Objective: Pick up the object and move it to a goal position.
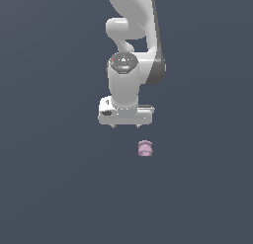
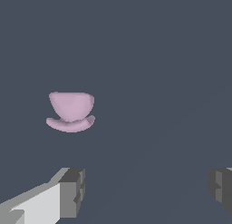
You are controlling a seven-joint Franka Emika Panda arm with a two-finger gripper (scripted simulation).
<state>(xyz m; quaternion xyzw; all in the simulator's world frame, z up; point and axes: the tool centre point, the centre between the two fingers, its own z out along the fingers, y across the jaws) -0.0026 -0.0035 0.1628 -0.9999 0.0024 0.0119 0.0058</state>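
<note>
The object (image 1: 145, 148) is a small pale pink-lilac stubby cylinder with a grooved waist. It rests on the dark grey floor, just below and slightly to the exterior view's right of my white gripper (image 1: 126, 125). In the wrist view the object (image 2: 71, 110) lies ahead of the fingers, outside the gap between them. My gripper (image 2: 145, 191) is open and empty, its two grey fingertips (image 2: 72, 191) spread wide apart. Only short finger tips show under the hand in the exterior view.
The white arm (image 1: 132, 30) rises behind the gripper toward the top of the exterior view. The plain dark grey floor (image 1: 59, 188) surrounds the object. No goal marker shows.
</note>
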